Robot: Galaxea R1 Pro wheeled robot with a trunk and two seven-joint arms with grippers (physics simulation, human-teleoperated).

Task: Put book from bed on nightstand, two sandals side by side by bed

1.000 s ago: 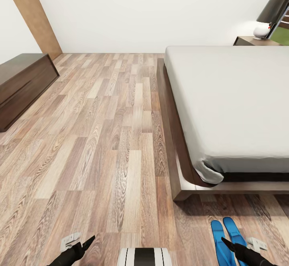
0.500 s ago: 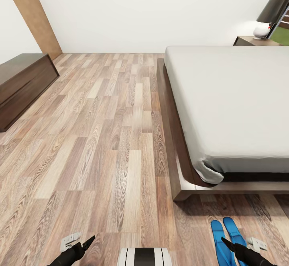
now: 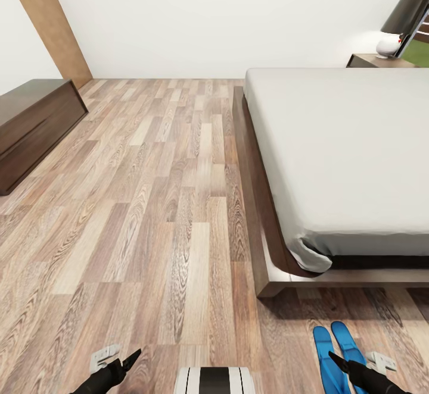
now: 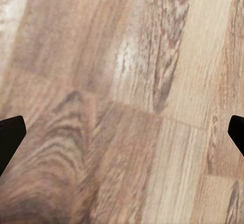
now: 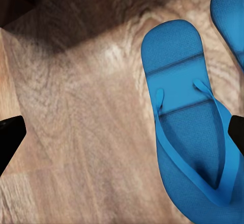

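The two sandals (image 3: 336, 355) lie side by side on the wood-plank floor (image 3: 155, 215), just past the foot corner of the bed (image 3: 333, 162) and close to its dark frame. They are bright blue flip-flops with thin straps, heels toward the bed. In the head view the right gripper (image 3: 348, 365) hangs directly over them, its black tip overlapping the sandal nearer the robot's right. The right wrist view looks down on one sandal (image 5: 190, 132) in full, with the edge of the second at the corner; the gripper's fingers (image 5: 10, 135) stand wide apart at the two edges of that picture and grip nothing.

The left gripper (image 3: 119, 365) hovers over bare floor, well apart from the sandals. In the left wrist view its fingertips (image 4: 10, 135) are likewise spread to the picture's edges, with only planks between them.

The mattress is plain and pale, its visible surface bare. Beyond the bed's far end stands the nightstand (image 3: 381, 61) carrying a lamp (image 3: 399, 25) with a black shade. A low dark cabinet (image 3: 33, 126) stands along the wall at the left.
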